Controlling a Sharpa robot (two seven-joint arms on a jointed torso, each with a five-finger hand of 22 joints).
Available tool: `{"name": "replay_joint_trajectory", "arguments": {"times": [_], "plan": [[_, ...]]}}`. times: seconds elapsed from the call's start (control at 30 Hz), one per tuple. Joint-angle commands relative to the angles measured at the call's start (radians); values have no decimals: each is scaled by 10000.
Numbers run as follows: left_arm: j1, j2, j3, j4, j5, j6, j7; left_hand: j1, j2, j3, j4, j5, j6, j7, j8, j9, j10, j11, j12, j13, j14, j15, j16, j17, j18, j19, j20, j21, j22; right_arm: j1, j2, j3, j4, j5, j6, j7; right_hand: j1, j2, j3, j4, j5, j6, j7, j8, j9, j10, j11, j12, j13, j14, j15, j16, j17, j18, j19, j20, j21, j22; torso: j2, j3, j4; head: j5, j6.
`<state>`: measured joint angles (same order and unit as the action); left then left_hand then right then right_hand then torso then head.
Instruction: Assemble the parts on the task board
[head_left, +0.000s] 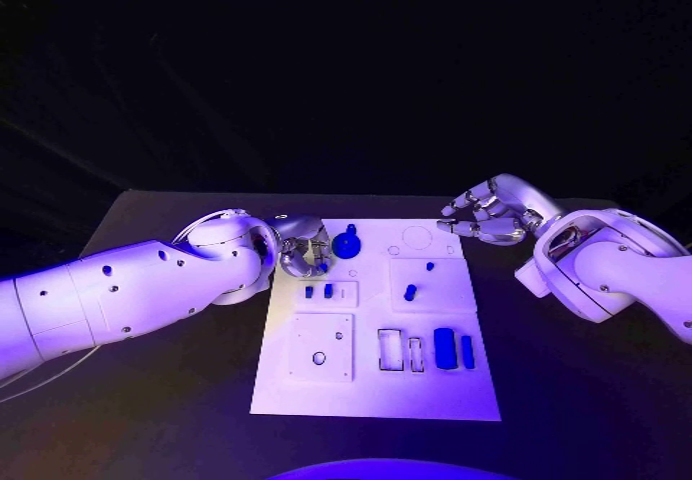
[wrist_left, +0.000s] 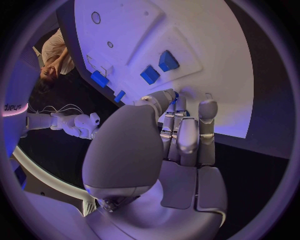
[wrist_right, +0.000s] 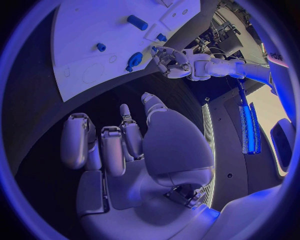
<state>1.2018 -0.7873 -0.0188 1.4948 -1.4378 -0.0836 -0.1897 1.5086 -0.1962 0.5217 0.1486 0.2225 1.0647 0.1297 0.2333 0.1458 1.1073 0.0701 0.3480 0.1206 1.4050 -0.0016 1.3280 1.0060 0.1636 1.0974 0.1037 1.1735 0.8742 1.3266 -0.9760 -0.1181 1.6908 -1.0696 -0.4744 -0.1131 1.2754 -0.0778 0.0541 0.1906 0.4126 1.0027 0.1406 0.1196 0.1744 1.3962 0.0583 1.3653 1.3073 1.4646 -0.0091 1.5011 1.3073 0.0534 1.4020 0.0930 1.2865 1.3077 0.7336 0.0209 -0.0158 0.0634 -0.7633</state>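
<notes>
1. The task board (head_left: 378, 395) is the largest thing; a white plate lying flat in the centre of the head view on the black table (head_left: 144, 420); it looks rigid and smooth, likely a hard plastic or metal sheet, and I judge it is meant to stay put rather than be lifted.

2. The left hand (head_left: 303, 250) sits at the board's upper left edge in the head view; its fingers are curled inward near the round blue part (head_left: 348, 241); whether they touch or pinch that part I cannot tell; in the left wrist view the fingers (wrist_left: 187, 140) lie together, pointing at the board's edge.

3. The right hand (head_left: 483, 220) hovers off the board's upper right corner in the head view, fingers loosely bent and apart, holding nothing in the right wrist view (wrist_right: 119, 145).

4. The long blue block (head_left: 444, 348) lies in the lower right of the board, beside a thinner blue bar (head_left: 466, 350); it looks stiff, light and smooth-sided, so probably slippery; a pinch across its long flat sides seems the safest hold.

5. The small blue pegs (head_left: 317, 291), left of centre, and the two small blue pieces (head_left: 410, 293), right of centre, appear tiny and hard; fingertip pinches at their tops would likely be needed, and they could easily tip or roll.
</notes>
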Motion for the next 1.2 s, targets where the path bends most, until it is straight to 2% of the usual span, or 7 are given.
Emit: {"name": "replay_joint_trajectory", "arguments": {"times": [0.03, 0.33, 0.83, 1.2], "plan": [[-3, 44, 2, -22, 31, 221, -13, -91, -16, -41, -43, 2, 76, 24, -15, 9, 79, -7, -63, -10, -75, -4, -33, -10, -123, 50, -7, 30, -6, -3, -3, 2, 14, -45, 60, 47, 23, 75, 2, 44, 57, -12, -29, 52, 14, -24, -32, -36, 601, 735, -77, -26, 1280, 192, -41, -17, -48, 352, 0, 3, -2, -7, -20], [-4, 43, 1, -43, 31, 340, -90, -131, -56, -71, -58, -4, 67, 39, -74, -4, 90, 2, -135, -11, -98, 2, -54, -65, -107, -11, -6, -19, -82, -3, -3, 2, 11, -45, 52, 50, 23, 75, 2, 44, 57, -12, -29, 52, 14, -24, -32, -36, 601, 735, -77, -26, 1280, 192, -41, -17, -48, 352, -7, 8, 1, -24, -39], [-4, -13, -1, -41, 148, 232, -131, -234, -244, 5, -99, 10, -737, 248, -846, -313, -139, 204, -699, -84, -326, 175, -176, -479, -37, -328, 90, -254, -422, -3, -8, 2, -4, -45, 33, 60, 41, 85, -10, 51, 93, -4, -33, 75, 23, -30, -36, -48, 587, 733, -82, -42, 1258, 198, -47, -22, -82, 336, -9, 3, -2, -20, -27], [-4, -42, -1, -15, 197, 188, -156, -261, -304, 31, -100, 9, -974, 291, -1063, -427, -101, 227, -800, -74, -406, 194, -221, -656, -12, -408, 102, -316, -523, -3, -35, 2, -20, -46, 44, 57, 57, 77, -14, 44, 99, -21, -31, 72, 21, -116, -35, -147, 492, 721, -82, -71, 1208, 213, -83, -23, -149, 287, -8, 2, 0, -23, -21]]}}
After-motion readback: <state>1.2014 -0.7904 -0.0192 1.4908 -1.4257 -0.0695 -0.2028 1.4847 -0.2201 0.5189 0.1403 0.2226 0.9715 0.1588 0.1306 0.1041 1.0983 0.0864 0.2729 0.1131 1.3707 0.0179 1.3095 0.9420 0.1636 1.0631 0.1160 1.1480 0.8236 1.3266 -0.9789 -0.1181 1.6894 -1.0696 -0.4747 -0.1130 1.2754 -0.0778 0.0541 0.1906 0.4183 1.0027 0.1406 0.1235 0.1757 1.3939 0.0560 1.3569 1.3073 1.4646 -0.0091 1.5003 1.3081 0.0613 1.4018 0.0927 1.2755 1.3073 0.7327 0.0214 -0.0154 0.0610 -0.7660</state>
